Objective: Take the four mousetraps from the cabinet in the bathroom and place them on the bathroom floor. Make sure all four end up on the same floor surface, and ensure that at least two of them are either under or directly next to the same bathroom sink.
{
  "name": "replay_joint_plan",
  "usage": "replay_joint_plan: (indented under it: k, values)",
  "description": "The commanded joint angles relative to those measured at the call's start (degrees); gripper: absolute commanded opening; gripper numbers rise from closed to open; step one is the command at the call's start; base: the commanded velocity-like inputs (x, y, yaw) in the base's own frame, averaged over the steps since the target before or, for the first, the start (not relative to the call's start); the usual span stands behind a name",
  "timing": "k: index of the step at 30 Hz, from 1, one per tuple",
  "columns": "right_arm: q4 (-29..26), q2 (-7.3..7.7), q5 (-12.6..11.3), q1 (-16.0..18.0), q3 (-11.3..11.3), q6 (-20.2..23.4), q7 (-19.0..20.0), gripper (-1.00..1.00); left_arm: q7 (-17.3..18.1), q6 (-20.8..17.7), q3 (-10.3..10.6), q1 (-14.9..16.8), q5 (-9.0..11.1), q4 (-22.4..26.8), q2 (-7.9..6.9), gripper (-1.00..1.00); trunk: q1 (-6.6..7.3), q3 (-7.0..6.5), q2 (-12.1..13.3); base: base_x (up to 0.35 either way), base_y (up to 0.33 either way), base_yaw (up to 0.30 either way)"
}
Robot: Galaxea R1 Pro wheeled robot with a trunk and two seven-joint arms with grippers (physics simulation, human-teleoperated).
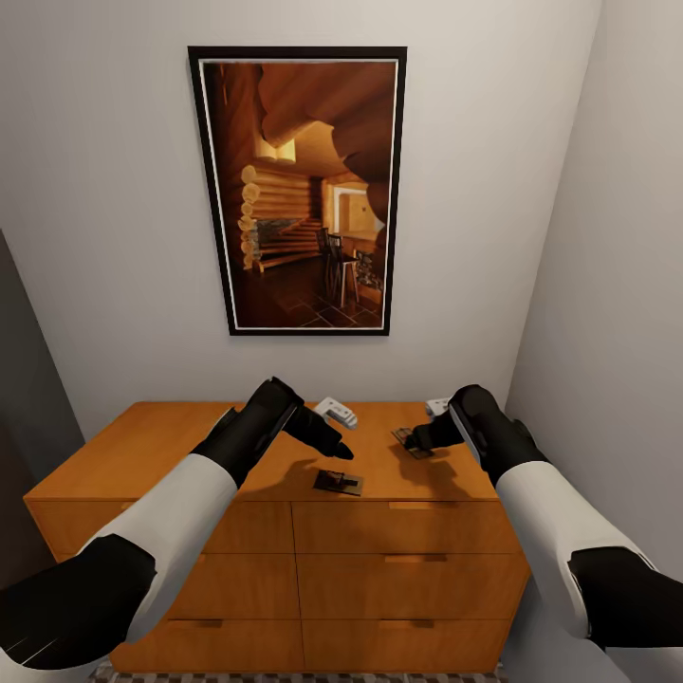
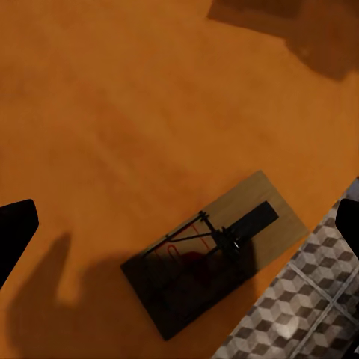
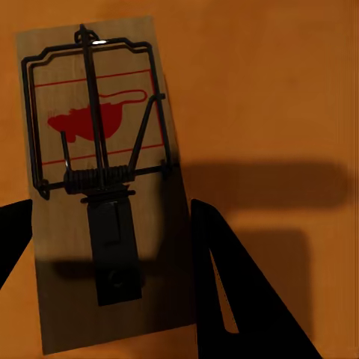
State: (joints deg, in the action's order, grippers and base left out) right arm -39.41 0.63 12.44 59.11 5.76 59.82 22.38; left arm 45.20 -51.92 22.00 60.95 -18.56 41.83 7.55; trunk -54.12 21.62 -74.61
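Orange-brown wood formed the cabinet [image 1: 171, 446], its flat top carrying the mousetraps beneath a framed picture [image 1: 299, 190]. At left, the left gripper [image 1: 327, 441] hovered with fingers spread and empty above one mousetrap [image 1: 339, 483] lying near the front edge; the left wrist view showed that trap [image 2: 217, 250] close to the edge, with the bathroom floor [image 2: 299, 314] below. At right, the right gripper [image 1: 417, 441] had its fingers closed on either side of a second mousetrap [image 3: 101, 187]. Two white items [image 1: 336, 411] lay farther back. A likely fault: a descending finger could nudge the front trap over the edge, or strike the wire spring.
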Motion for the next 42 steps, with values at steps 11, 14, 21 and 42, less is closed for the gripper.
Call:
replay_joint_plan:
  k: [11,14,21,42]
  values:
    - [1.04,0.04,4.69,0.04,0.14,0.18,0.53,-1.00,0.51,-0.27,-0.10,0.04,-0.32,0.01,0.13,1.00,0.00,0.07,-0.04,0.000,0.000,0.000]
    - [1.46,-0.32,5.05,-0.05,-0.12,0.18,0.47,-1.00,0.59,-0.71,-0.23,-0.04,-0.16,0.36,-0.16,1.00,0.00,0.07,-0.04,0.000,0.000,0.000]
    - [1.50,-0.33,5.05,-0.05,-0.11,0.18,0.47,-1.00,0.59,-0.75,-0.21,-0.04,-0.16,0.80,-0.58,1.00,0.00,0.07,-0.04,0.000,0.000,0.000]
    - [1.54,2.21,5.30,-0.05,0.13,0.18,0.48,-1.00,0.59,-0.49,-0.12,-0.04,-0.51,-0.79,-0.67,1.00,0.00,-0.16,-0.04,0.000,0.000,-0.088]
